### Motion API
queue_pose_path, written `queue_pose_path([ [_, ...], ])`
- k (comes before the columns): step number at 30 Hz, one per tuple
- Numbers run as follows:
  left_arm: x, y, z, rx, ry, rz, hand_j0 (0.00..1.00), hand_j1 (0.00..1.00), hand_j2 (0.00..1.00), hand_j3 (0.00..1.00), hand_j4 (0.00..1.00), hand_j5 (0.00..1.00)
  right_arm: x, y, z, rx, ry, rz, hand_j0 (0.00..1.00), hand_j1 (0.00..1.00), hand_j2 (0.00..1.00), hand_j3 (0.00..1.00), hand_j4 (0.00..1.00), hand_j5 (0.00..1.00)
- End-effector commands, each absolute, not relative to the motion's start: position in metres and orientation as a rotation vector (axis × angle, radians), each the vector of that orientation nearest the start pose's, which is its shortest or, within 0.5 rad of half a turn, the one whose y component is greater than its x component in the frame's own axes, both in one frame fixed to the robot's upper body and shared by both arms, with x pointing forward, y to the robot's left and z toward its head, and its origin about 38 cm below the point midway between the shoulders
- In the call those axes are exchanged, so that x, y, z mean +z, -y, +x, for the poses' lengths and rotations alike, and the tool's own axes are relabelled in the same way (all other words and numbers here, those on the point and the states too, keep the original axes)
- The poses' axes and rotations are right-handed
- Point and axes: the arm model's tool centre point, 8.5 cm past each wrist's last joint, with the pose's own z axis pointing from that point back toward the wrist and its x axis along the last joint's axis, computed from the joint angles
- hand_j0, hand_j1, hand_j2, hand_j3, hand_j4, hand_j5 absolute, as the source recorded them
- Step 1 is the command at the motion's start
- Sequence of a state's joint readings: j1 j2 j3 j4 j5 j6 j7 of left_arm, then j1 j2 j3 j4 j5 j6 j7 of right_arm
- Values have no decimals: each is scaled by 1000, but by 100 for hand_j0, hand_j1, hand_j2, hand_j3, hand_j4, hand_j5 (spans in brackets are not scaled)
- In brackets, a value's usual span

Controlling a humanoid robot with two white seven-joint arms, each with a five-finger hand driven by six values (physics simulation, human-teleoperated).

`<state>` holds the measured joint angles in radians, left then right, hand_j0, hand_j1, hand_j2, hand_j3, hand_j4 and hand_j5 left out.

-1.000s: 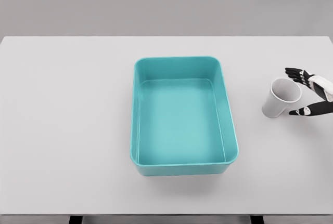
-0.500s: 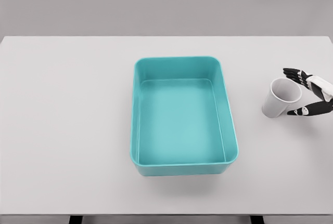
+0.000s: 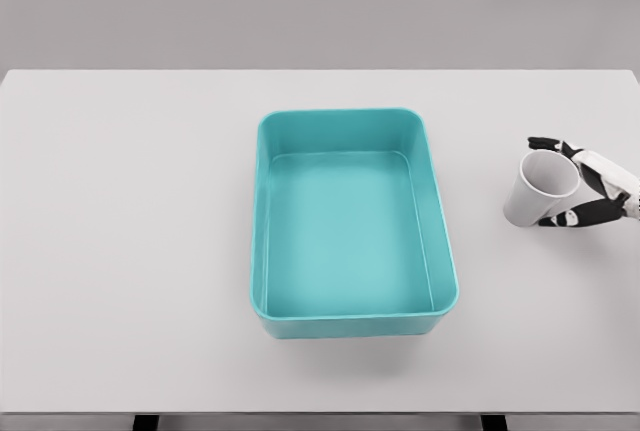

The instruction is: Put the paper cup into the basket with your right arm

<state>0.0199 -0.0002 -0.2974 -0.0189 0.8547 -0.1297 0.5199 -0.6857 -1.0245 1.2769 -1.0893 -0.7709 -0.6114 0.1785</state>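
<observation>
The flat pale grey tabletop (image 3: 130, 251) fills the view. A teal rectangular plastic basket (image 3: 264, 251), empty, sits at its centre. At three o'clock from the basket, well apart from it, stands the white paper cup (image 3: 535, 191), upright with its mouth up. The right hand (image 3: 575, 183), black-fingered on a white arm, brackets the cup's upper part: fingers at the far rim, thumb low against the near wall, not yet closed on it.

Risk: the light, upright cup could tip or squirt out if the grip bears only on the rim. It could also clip the basket's right wall if carried too low. Nothing else obstructs the path.
</observation>
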Motion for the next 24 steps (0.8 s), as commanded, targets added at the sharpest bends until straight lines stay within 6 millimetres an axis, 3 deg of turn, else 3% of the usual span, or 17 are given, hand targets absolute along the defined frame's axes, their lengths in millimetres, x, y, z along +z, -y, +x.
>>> queue_pose_path([
  [1, -247, -311, -20, 579, 1, 622, 100, 100, 100, 100, 100, 100, 110, 437, 401, 911, 1406, 16, 100, 100, 100, 100, 100, 100],
  [4, -247, -311, -20, 579, 1, 622, 100, 100, 100, 100, 100, 100, 108, 436, 400, 922, 1398, 28, 97, 97, 97, 97, 97, 97],
  [10, -247, -311, -20, 579, 1, 622, 100, 100, 100, 100, 100, 100, 108, 436, 399, 947, 1384, 45, 70, 70, 70, 70, 70, 70],
  [13, -247, -311, -20, 579, 1, 622, 100, 100, 100, 100, 100, 100, 108, 435, 399, 952, 1382, 51, 61, 61, 61, 61, 61, 61],
  [24, -247, -311, -20, 579, 1, 622, 100, 100, 100, 100, 100, 100, 122, 428, 402, 962, 1423, 64, 56, 56, 56, 56, 56, 56],
])
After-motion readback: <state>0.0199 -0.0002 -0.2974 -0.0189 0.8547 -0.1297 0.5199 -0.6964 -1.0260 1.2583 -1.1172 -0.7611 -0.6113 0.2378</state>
